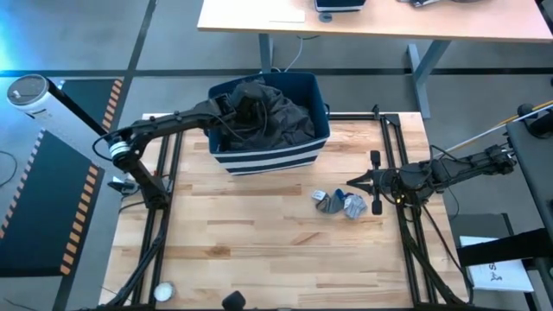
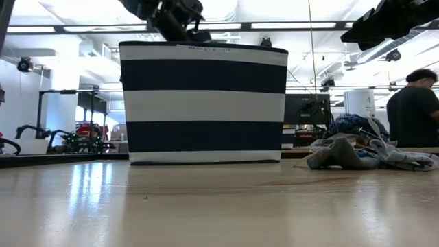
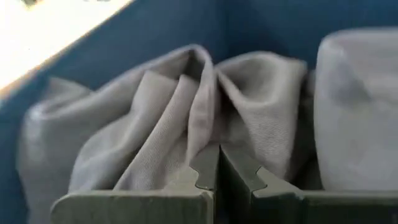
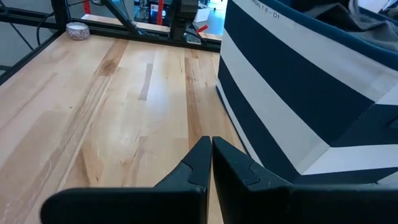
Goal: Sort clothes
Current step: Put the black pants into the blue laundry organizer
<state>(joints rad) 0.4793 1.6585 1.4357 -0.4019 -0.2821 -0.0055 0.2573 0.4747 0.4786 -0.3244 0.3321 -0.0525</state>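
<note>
1. From above, the left arm reaches across the top edge of the wooden table (image 1: 259,242) and its left gripper (image 1: 235,105) sits down inside the navy fabric bin with white stripes (image 1: 268,160), among the dark charcoal garment (image 1: 281,117) that fills most of the bin. The right gripper (image 1: 352,184) hangs over the table's right half, tip pointing toward the bin, just beside a small heap of clothes (image 1: 339,203): grey and blue pieces lying on the wood, apart from the bin.

2. At table height, the striped bin (image 2: 203,103) stands upright and square in the middle. The left gripper (image 2: 180,20) dips over its top rim. To the right, the small pile of grey and blue pieces (image 2: 363,151) lies crumpled on the tabletop. Part of the right arm shows in the upper right corner. A person in a dark top (image 2: 413,113) stands in the room beyond.

3. Through the left wrist camera, the left gripper (image 3: 217,165) has its fingers pressed together with no gap, their tips against folds of grey-looking cloth (image 3: 155,118) inside the bin's blue wall (image 3: 155,37). I cannot tell whether fabric is pinched between them.

4. Through the right wrist camera, the right gripper (image 4: 211,155) is clenched, holding nothing, above bare wood, with the bin's striped side (image 4: 292,93) close by.
</note>
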